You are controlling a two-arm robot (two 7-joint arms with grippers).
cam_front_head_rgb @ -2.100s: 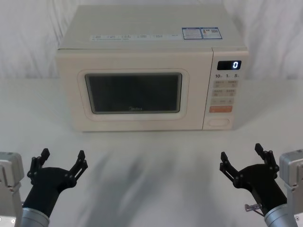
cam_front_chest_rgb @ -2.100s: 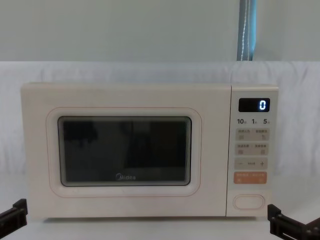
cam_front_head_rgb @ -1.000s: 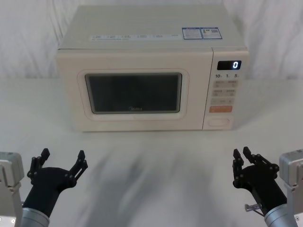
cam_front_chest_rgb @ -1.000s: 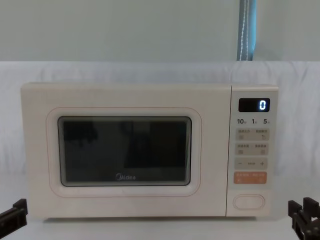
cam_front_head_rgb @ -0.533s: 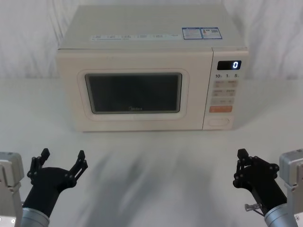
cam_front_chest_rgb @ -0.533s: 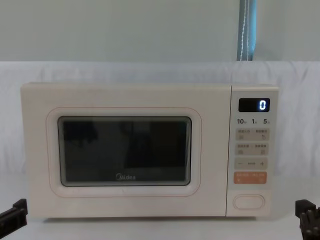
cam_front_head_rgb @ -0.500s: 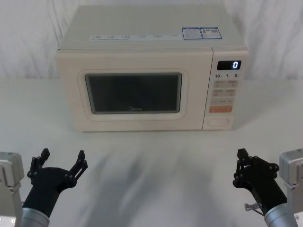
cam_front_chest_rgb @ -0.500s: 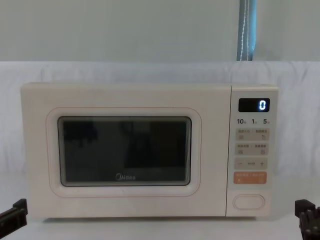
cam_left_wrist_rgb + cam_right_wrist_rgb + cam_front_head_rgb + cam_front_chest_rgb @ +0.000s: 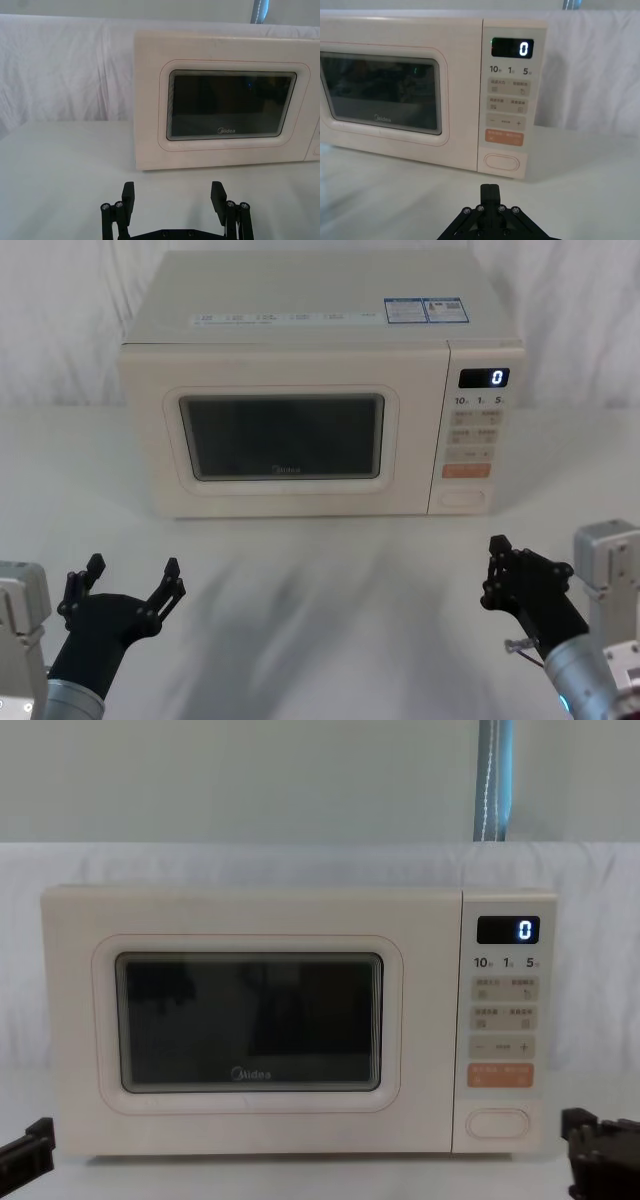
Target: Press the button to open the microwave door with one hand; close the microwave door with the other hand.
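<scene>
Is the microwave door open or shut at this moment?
Shut. The microwave door sits flush with the control panel in head and chest views, no gap along its edge.

Bare bench [image 9: 330, 590] between right pincer [image 9: 497, 575] (fingers together) and the button [image 9: 463, 497]; the microwave door [image 9: 280, 435] sits flush, nothing before it.
</scene>
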